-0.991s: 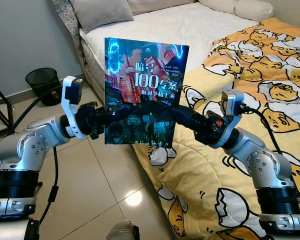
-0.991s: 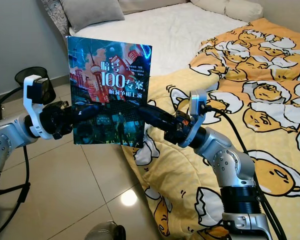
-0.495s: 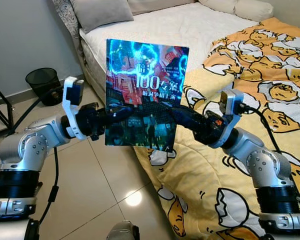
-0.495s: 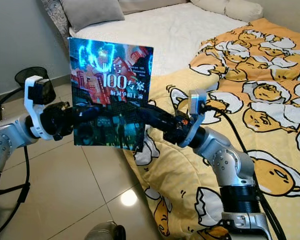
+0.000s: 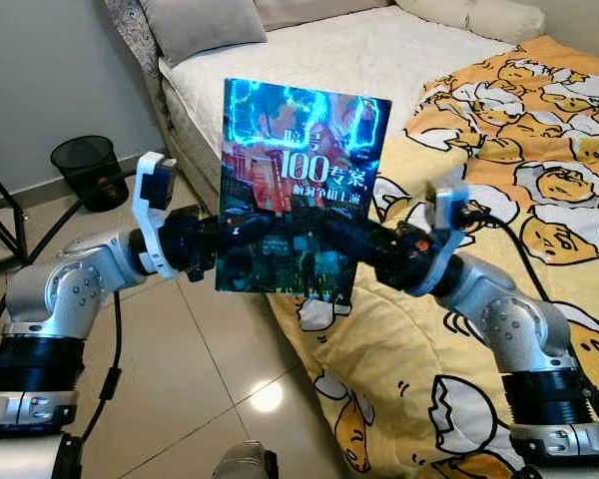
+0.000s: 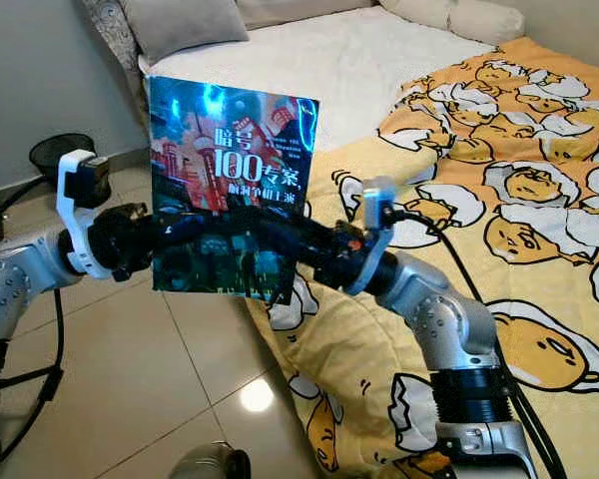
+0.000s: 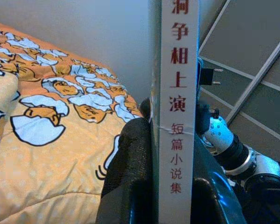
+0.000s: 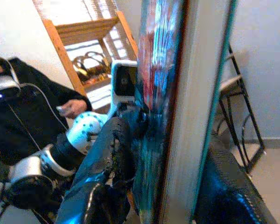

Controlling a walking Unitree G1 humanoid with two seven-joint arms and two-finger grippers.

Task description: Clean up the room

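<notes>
**Holding a book up beside the bed**

Clamping the book [image 5: 299,190] from both sides, the left gripper [image 5: 242,238] and right gripper [image 5: 334,232] are each closed on its lower half. It stands upright over the floor [image 5: 190,369], just beside the bed [image 5: 379,50]; a bin [image 5: 86,168] sits farther from it.

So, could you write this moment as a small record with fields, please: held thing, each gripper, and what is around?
held thing: book, upright, glossy cover with "100" facing the head camera
left gripper: shut on the book's left edge, fingers on both sides of the spine
right gripper: shut on the book's right edge
behind: bed with grey pillow
right of book: yellow duvet with egg cartoon print
floor: black mesh wastebasket by the wall
person: seated, dark sleeve, in the right wrist view
</notes>
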